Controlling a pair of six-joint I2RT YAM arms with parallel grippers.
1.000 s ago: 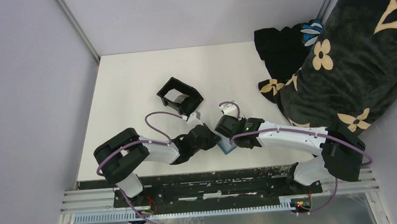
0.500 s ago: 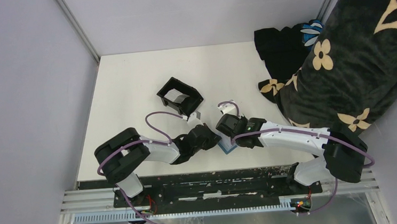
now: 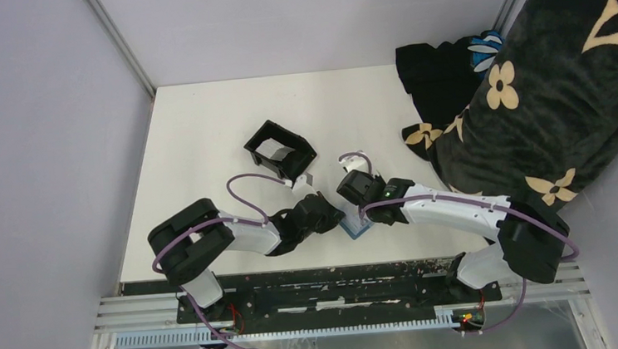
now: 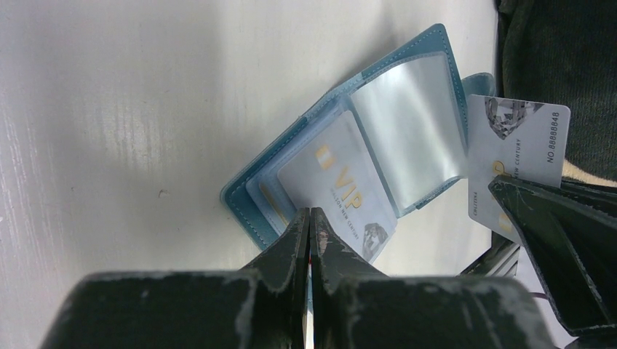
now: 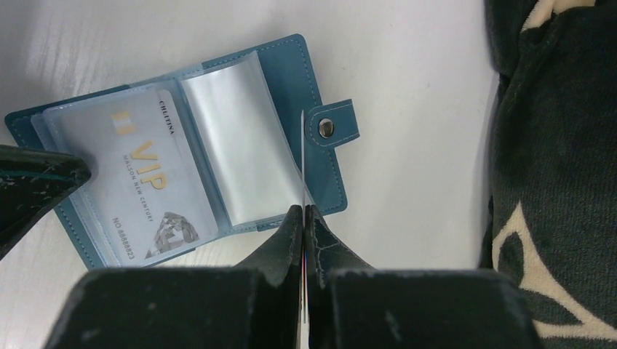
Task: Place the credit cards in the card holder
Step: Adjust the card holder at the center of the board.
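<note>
card holder [image 5: 324, 171] lies open on the white table [image 3: 202, 133] near the front edge, hasn't budged. right claw [image 5: 304, 218], pinching a card [image 4: 518, 149] edge-on over it, crept slightly back; left claw [image 4: 310, 218] is shut tight at its edge. dark flowery blanket [image 3: 548, 81] sits right.

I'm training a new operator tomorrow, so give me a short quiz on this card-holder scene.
1. True or false: the card holder lies open on the table.
2. Which one holds the loose credit card in its jaws: A, left gripper; B, right gripper?
3. Fill in: the big gold word on the sleeved card reads ___.
Key: 1 true; 2 B; 3 VIP.
</note>
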